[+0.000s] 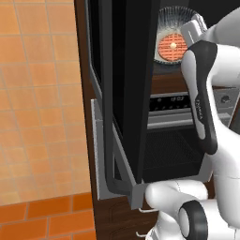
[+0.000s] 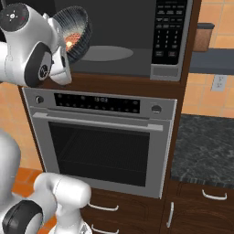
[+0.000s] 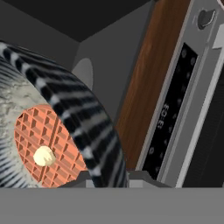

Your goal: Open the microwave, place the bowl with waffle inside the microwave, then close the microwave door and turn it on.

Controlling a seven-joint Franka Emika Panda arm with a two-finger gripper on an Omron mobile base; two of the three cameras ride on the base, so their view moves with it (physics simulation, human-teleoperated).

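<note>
Pincer: we see the hand (image 1: pixel 196 29) raised at the mouth of the microwave, its jaws clamped on the near rim of the bowl; in the hand view the finger tips are lost along the bottom edge under the bowl's wall.
Bowl: the ribbed bowl (image 2: pixel 75 34) hangs in the air, tipped steeply so its opening faces us, at the left front of the cavity and above the turntable, not resting on it.
Waffle: an orange waffle (image 3: pixel 48 151) with a pale dab (image 3: pixel 44 155) on it lies against the bowl's bottom.
Microwave: the microwave (image 2: pixel 171 41) stands open above the oven, grey cavity bare but for the round pale turntable (image 2: pixel 107 53); its keypad runs down the right side.
Microwave door: the microwave door (image 1: pixel 126 84) is swung wide to the left, its black glass edge-on in our left base view.
Oven: the silver oven (image 2: pixel 103 146) sits directly below, door closed.
Counter: a dark speckled counter (image 2: pixel 205 151) lies to the right of the oven column.
</note>
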